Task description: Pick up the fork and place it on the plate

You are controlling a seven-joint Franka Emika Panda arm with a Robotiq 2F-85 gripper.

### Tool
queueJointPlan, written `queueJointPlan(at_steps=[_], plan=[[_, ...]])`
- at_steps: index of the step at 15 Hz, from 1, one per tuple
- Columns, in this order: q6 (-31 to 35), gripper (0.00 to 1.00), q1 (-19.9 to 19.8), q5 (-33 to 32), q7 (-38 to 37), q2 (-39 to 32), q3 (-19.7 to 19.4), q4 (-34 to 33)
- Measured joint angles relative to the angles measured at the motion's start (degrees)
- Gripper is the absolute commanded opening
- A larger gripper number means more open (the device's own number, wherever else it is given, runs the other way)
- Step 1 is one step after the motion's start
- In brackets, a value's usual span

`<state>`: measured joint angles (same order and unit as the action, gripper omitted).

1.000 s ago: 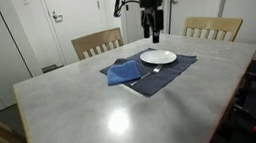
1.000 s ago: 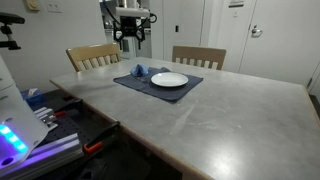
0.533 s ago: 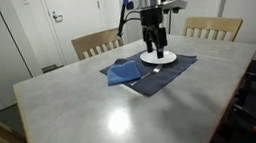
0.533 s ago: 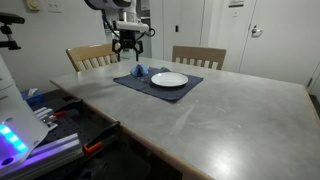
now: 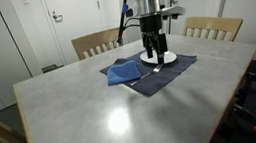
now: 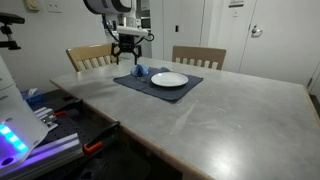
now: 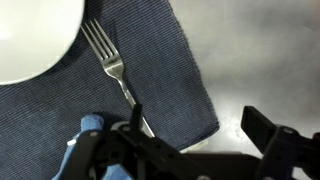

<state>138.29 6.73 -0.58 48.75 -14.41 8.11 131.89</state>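
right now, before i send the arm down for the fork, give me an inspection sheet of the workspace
surface: grey table with a dark blue placemat lying flat on it
job's things: silver fork on the placemat, tines next to the rim of the white plate, not on it; nothing seen on the plate
clutter: folded blue napkin on the placemat, beside the fork
grippers: gripper open, above the fork's handle end, holding nothing
cables: black cable hanging along the arm, off the table
surroundings: wooden chairs at different edges of the table; lit equipment beside the table
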Motion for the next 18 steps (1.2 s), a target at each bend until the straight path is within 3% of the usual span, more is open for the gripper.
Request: queueJointPlan(at_steps=[5, 11, 18], plan=[[2.24, 1.00, -0.46, -0.36, -1.50, -2.03, -0.03, -0.21], [13.75, 1.00, -4.51, 0.34, 4.51, -8.35, 1.07, -1.88], [19.40, 1.00, -5.24, -5.63, 4.33, -13.42, 0.69, -4.25]])
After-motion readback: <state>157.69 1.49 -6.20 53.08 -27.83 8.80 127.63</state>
